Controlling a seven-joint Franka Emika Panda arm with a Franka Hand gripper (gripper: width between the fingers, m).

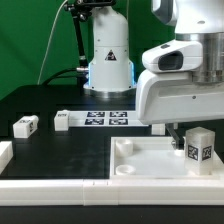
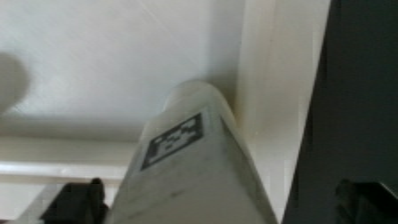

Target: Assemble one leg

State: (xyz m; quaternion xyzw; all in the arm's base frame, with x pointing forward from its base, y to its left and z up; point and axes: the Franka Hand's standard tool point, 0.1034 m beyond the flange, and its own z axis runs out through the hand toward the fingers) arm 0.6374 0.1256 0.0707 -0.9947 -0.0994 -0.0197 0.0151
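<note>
A white rail (image 1: 60, 188) runs along the front edge of the scene, closest to the exterior camera, and just behind it on the exterior view's right lies the large white square tray (image 1: 135, 160) with a round socket near its corner. Over the tray's right part, the leg (image 1: 199, 148) stands upright, its black-and-white tag facing the camera, beneath the arm's white wrist housing. The tool (image 1: 190, 135) is still, its open fingers astride the leg. In the wrist view the leg (image 2: 187, 160) fills the middle between two dark fingertips (image 2: 75, 200), not gripped. Another small white tagged block (image 1: 26, 124) rests on the dark tabletop (image 1: 70, 150) at the exterior view's left. The marker board (image 1: 95, 119) lies flat further back.
</note>
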